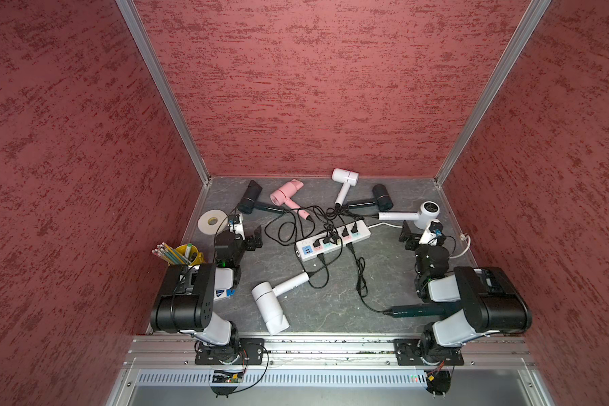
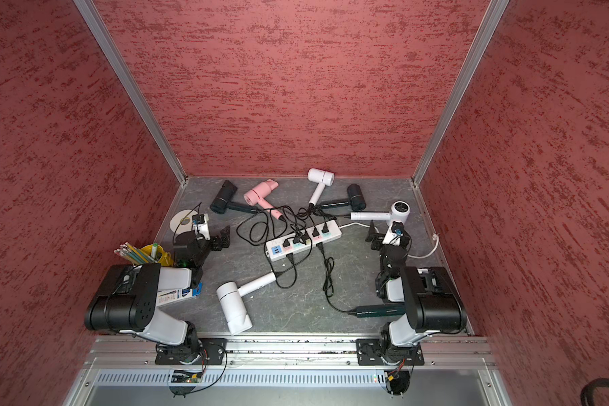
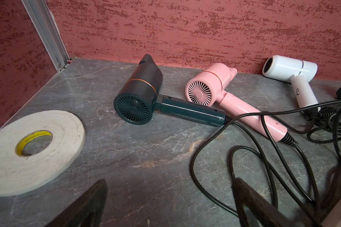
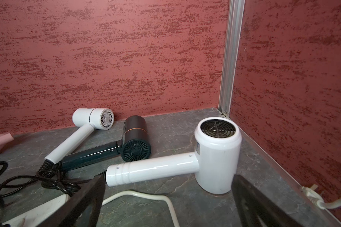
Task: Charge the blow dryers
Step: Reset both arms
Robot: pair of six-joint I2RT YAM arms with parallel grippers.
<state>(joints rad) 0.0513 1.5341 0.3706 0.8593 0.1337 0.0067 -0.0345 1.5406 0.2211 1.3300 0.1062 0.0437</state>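
Nearest the front edge, large white blow dryer (image 1: pixel 269 309) and dark green blow dryer (image 1: pixel 419 310) lie on the worktop (image 1: pixel 331 307). Along the back: black dryer (image 1: pixel 249 197), pink dryer (image 1: pixel 284 195), slim white dryer (image 1: pixel 345 177), second black dryer (image 1: pixel 380 197), round-headed white dryer (image 1: pixel 426 212). Cords (image 1: pixel 361 281) run to the power strip (image 1: pixel 301 246). Left hand (image 1: pixel 256 239) and right hand (image 1: pixel 405 236) released, holding nothing.

The power strip (image 1: pixel 333 242) lies slantwise at mid-bench (image 1: pixel 324 316). Behind it, along the back wall, lie the first dryer (image 1: pixel 250 197), second dryer (image 1: pixel 283 193), third dryer (image 1: pixel 345 176) and fourth dryer (image 1: pixel 382 197), from left to right. Their cords (image 1: pixel 334 212) tangle between that row and the strip. The fifth dryer (image 1: pixel 423 214) stands on end to the right of the strip's far end. The sixth dryer (image 1: pixel 269 307) lies before the strip, and the seventh dryer (image 1: pixel 419 310) before it to the right. Left of the strip lies a tape roll (image 1: pixel 212 221), with a pencil cup (image 1: pixel 181 255) nearer the front.
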